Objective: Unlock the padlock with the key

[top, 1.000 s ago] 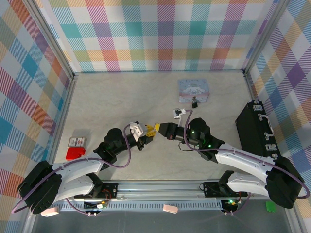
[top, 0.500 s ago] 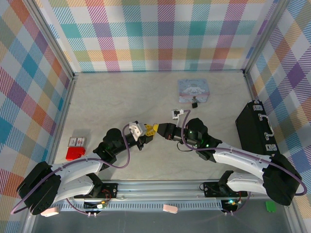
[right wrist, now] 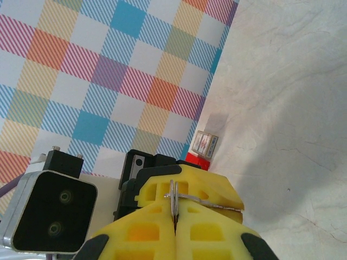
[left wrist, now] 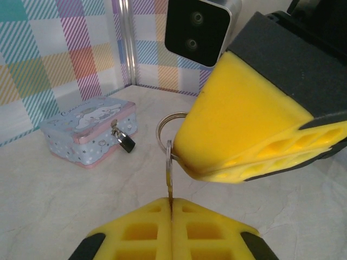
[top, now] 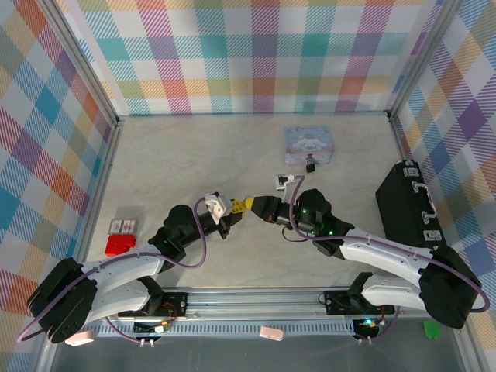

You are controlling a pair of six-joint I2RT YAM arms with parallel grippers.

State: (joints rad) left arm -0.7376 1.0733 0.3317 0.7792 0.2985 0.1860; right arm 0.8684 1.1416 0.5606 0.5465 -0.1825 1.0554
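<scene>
Twice pinched, by left claw (left wrist: 171, 208) and right claw (right wrist: 174, 219) alike clamped on the key (left wrist: 169, 179). Could drop to the counter (left wrist: 54, 200) if released out of step.

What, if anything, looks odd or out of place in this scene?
The key is pinched at once by the left fingers and the right fingers, held in the air and apart from the padlock, which hangs on the blue tin. Nothing looks spilled or damaged.
</scene>
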